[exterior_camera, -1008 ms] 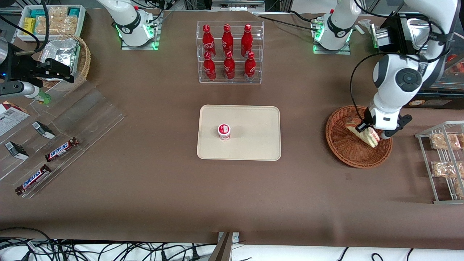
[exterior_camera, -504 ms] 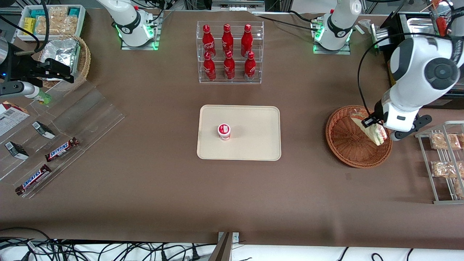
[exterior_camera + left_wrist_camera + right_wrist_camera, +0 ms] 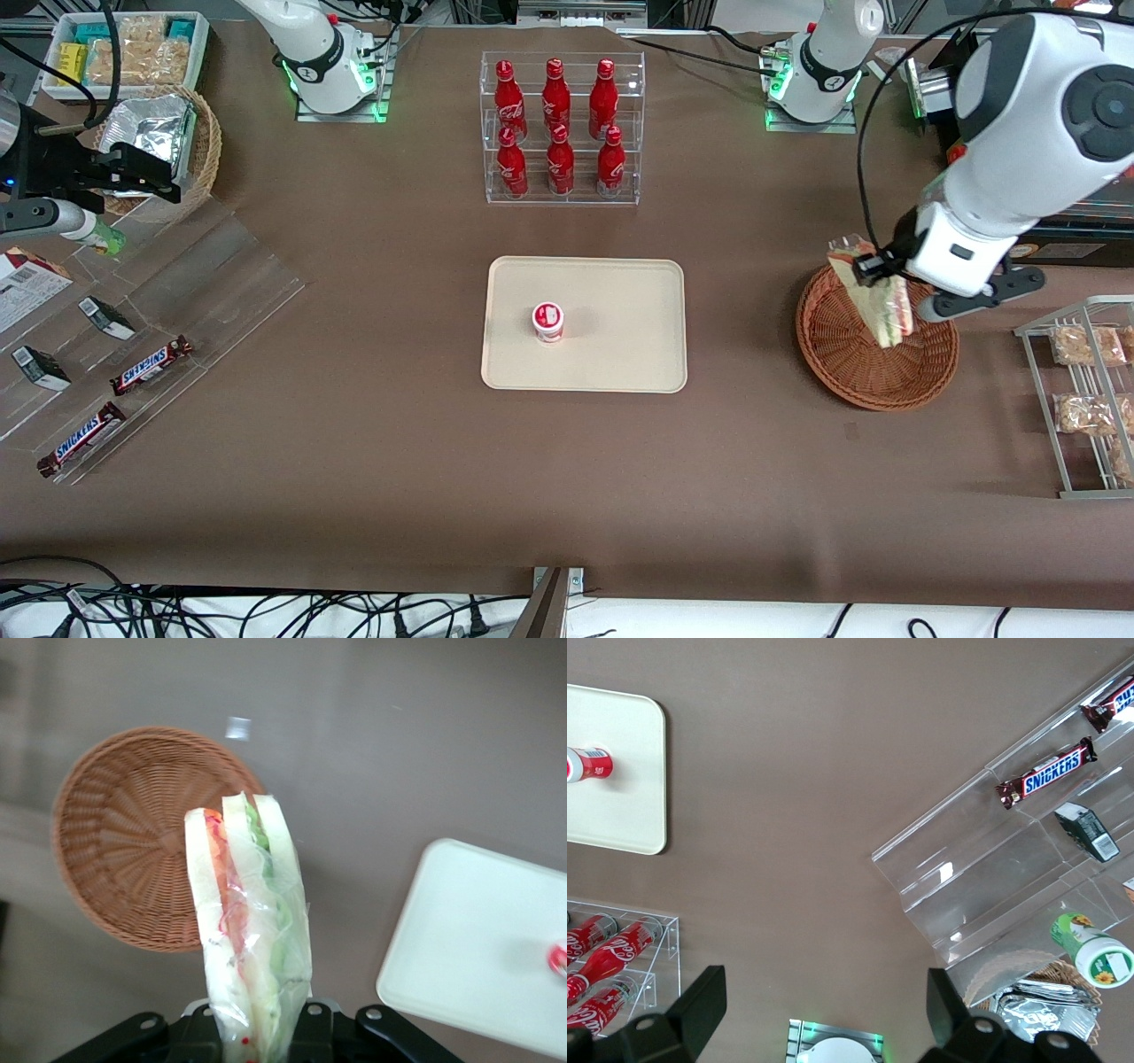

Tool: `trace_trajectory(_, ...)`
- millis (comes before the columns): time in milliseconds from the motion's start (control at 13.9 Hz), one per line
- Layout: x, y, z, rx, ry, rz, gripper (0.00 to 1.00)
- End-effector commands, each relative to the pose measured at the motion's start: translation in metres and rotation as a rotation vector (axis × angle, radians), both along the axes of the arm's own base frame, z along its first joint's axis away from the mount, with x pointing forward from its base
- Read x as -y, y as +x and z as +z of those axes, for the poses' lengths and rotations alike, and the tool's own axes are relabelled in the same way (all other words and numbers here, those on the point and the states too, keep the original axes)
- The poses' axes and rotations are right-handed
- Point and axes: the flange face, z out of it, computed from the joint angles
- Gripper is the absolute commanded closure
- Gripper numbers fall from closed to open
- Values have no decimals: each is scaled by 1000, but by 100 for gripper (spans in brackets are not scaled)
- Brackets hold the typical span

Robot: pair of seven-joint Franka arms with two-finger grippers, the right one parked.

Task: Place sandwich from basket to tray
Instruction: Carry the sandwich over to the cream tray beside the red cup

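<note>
White-bread triangular wrapped sandwich (image 3: 873, 297) clamped in gripper (image 3: 873, 266), hanging (for clearance) above reddish-brown woven wicker basket (image 3: 850, 372). Bound for flat cream-beige rectangular tray (image 3: 620, 354).

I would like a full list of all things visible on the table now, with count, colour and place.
sandwich: 1, white with red and green layers, held above the basket
basket: 1, reddish-brown, toward the working arm's end
tray: 1, cream, table centre
small cup: 1, red and white, on the tray
bottles: 6, red, in a clear rack
chocolate bars: 2, brown, on a clear stand
snack packs: several, tan, on a metal rack
foil basket: 1, tan, toward the parked arm's end
tool: 1, black, shut on the sandwich
</note>
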Motion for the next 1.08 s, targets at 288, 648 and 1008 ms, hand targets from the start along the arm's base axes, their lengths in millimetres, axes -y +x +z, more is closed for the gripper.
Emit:
trace_trajectory(288,130,-5,-26,32,-113,-305,100)
trace_trajectory(648,196,-11,-85,40,-154,-397,100)
trace_trajectory(1008,257,-27,-184,60,-52,-389,100)
